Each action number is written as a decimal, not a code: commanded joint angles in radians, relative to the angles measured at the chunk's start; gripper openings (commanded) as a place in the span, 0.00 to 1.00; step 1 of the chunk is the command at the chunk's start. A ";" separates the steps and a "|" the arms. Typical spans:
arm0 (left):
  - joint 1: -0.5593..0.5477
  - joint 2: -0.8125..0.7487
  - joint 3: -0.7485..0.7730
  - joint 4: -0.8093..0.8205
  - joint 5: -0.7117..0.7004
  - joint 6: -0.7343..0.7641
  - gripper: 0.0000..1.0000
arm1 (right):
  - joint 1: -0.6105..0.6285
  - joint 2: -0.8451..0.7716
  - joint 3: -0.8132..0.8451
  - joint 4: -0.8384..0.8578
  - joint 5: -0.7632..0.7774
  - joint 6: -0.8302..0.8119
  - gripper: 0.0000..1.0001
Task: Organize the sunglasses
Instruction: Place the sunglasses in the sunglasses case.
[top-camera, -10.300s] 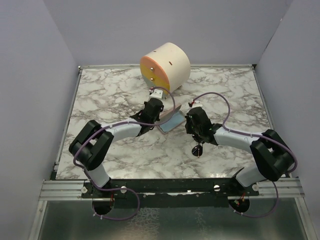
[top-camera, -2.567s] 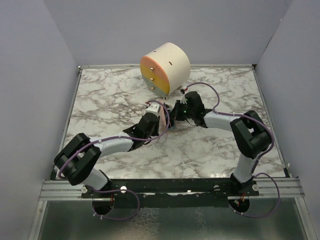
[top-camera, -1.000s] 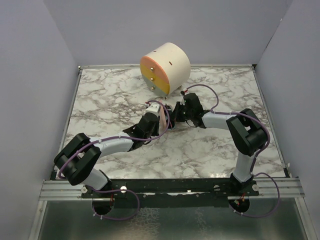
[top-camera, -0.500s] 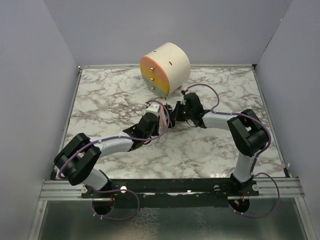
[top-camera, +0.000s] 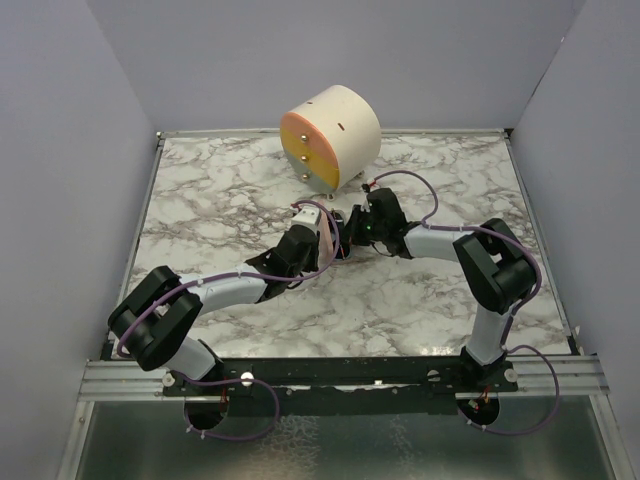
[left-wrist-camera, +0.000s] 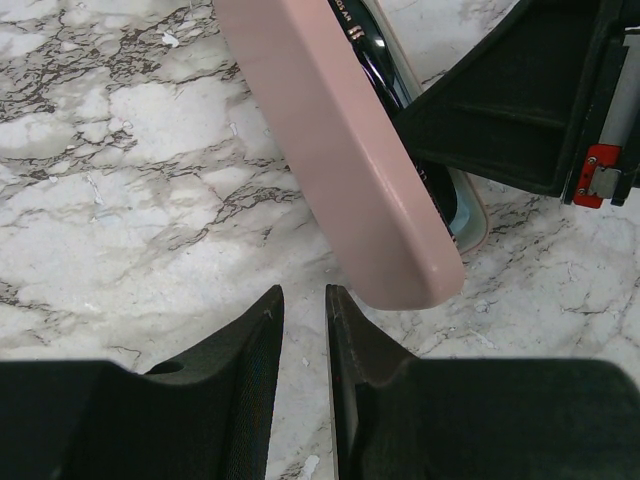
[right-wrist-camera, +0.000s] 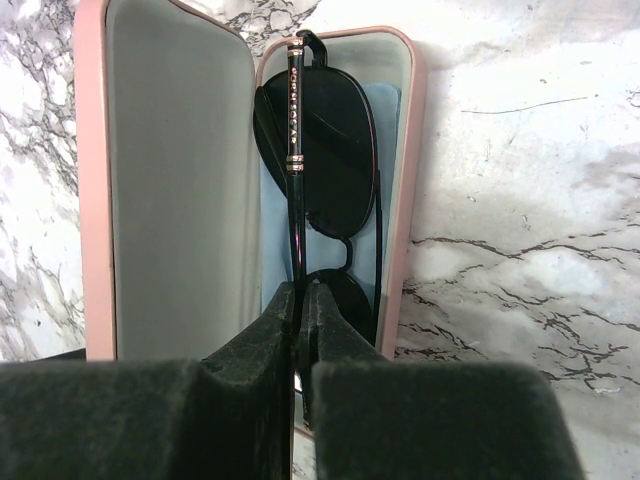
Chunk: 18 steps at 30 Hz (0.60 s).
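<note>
Sunglasses (right-wrist-camera: 330, 170) in pink case (right-wrist-camera: 180, 200), wrist-view only

The table (right-wrist-camera: 520, 150) is smooth, marble-patterned. The case (left-wrist-camera: 340, 150) is matt pink outside, grey felt-like inside. The sunglasses (right-wrist-camera: 330, 160) have glossy dark lenses.

The right fingers (right-wrist-camera: 240, 400) are covering part of the near lens of the sunglasses (right-wrist-camera: 335, 160) and the case (right-wrist-camera: 170, 180) end at 6 o'clock. In the left wrist view, the lid (left-wrist-camera: 340, 150) is hiding most of the frame and running off at 12 o'clock.
</note>
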 joint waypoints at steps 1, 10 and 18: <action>0.004 0.007 0.008 0.022 0.020 -0.005 0.26 | 0.011 0.023 -0.012 0.023 -0.014 0.007 0.01; 0.003 0.003 0.007 0.019 0.020 -0.003 0.26 | 0.014 0.010 -0.018 0.023 -0.002 0.004 0.22; 0.003 -0.001 0.005 0.020 0.019 -0.004 0.26 | 0.016 -0.033 -0.028 0.016 0.017 -0.007 0.27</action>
